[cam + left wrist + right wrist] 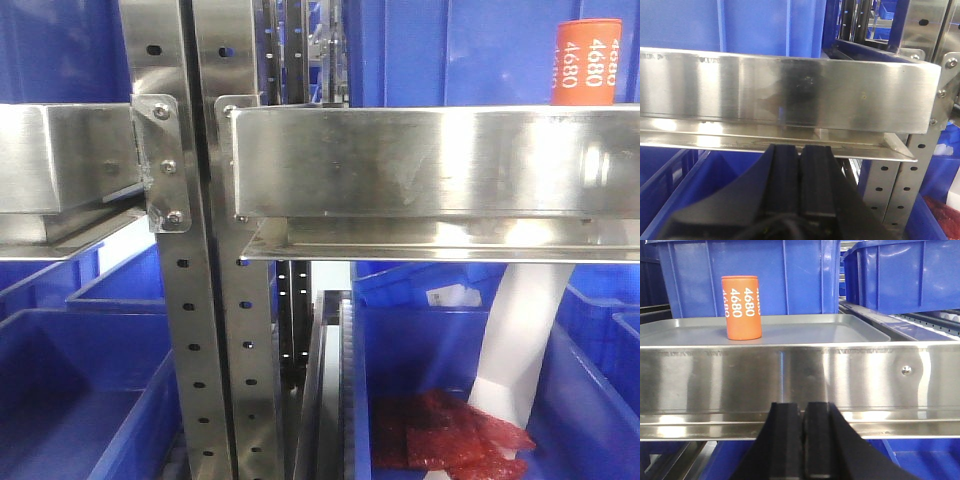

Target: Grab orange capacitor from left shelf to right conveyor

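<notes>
- Right gripper clenched, empty — low before right shelf rail, probably pre-reach
- orange capacitor upright on silver tray, sides free for grasping
- left gripper clenched too — idle

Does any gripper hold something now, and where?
Nothing is held. The left gripper and right gripper are shut, empty; the orange capacitor stands untouched on the tray.

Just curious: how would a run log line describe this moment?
orange capacitor: upright on tray | left jaws: shut, empty | right jaws: shut, empty
</notes>
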`<state>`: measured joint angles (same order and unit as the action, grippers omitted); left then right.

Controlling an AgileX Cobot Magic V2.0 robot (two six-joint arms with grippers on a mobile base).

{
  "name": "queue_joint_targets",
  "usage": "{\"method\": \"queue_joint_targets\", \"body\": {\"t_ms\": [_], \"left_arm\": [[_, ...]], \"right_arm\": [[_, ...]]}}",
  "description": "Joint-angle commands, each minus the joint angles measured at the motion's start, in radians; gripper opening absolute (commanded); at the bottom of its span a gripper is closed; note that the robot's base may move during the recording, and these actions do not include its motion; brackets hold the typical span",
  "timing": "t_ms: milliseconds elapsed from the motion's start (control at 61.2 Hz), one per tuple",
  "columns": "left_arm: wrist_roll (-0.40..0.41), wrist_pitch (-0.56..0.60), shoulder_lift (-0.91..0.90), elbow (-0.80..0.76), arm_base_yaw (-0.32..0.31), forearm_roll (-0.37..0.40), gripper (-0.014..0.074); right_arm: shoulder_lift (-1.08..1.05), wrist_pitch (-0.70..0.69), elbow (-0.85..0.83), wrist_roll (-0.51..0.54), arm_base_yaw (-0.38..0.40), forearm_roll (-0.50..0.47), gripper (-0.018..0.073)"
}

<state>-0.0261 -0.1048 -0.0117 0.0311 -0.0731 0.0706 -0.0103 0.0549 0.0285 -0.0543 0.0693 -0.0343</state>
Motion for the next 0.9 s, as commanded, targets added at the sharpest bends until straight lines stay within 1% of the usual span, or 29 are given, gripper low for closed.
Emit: {"method": "queue_joint_targets", "body": {"t_ms": [0, 882], "left_arm": [[0.002, 0.084, -0.013, -0.003, 0.002, 0.003, -0.0127], [0.002, 0.084, -0.013, -0.003, 0.002, 0.003, -0.0127]], "right_arm": [[-0.014, -0.091, -0.004, 0.005, 0.004, 0.001, 0.0057], [-0.014, -0.102, -0.004, 0.005, 0.004, 0.001, 0.0057]]}}
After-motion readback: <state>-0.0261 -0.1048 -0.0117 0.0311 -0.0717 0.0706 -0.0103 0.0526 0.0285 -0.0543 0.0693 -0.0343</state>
